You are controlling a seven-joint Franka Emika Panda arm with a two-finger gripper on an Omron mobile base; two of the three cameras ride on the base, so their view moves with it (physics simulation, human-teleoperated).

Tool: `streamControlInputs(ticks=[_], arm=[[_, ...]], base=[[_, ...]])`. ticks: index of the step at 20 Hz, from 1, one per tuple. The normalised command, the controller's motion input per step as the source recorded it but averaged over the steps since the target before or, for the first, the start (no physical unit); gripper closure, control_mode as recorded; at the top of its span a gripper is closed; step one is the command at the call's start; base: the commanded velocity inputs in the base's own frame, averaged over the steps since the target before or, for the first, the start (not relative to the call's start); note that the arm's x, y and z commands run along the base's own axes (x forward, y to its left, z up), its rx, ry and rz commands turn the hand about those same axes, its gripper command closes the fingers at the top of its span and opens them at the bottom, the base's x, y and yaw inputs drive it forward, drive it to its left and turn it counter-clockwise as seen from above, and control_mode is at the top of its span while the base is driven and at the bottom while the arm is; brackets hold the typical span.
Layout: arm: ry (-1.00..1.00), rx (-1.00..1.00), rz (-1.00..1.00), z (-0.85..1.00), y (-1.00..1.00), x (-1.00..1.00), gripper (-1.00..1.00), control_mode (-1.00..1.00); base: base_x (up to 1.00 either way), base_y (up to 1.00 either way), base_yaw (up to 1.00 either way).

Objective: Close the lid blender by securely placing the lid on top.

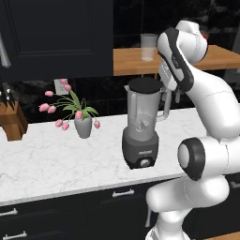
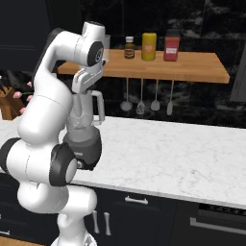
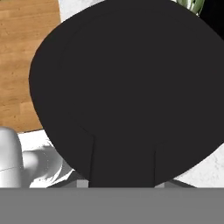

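The blender [image 1: 140, 126] stands on the white marble counter [image 1: 56, 159], a translucent grey jar with a side handle on a dark base with a front knob. The black round lid [image 1: 145, 85] is held tilted over the jar's mouth. My gripper [image 1: 165, 90] sits at the lid's right edge, shut on the lid's tab. In the hand view the lid [image 3: 127, 87] is very close, with its tab running down to the bottom between my fingers. In the right base view my arm covers most of the blender [image 2: 85, 144]; its handle and base still show.
A vase of pink tulips [image 1: 83, 123] stands left of the blender, and a knife block [image 1: 11, 119] sits at the far left. A wooden shelf [image 2: 192, 67] behind carries a clear cup [image 1: 149, 47] and several jars. Utensils [image 2: 146, 102] hang below it.
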Motion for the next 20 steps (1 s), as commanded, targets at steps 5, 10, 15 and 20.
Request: streamControlInputs(ticks=[5,10,15,20], arm=[[0.00,0.00,0.00,-0.03,0.00,-0.24,1.00,-1.00],[0.00,0.00,0.00,0.00,0.00,0.00,1.00,-1.00],[0.00,0.00,0.00,0.00,0.00,0.00,-1.00,-1.00],[0.00,0.00,0.00,0.02,0.00,0.00,-1.00,-1.00]], base=[[0.00,0.00,0.00],[0.00,0.00,0.00],[0.00,0.00,0.00],[0.00,0.00,0.00]])
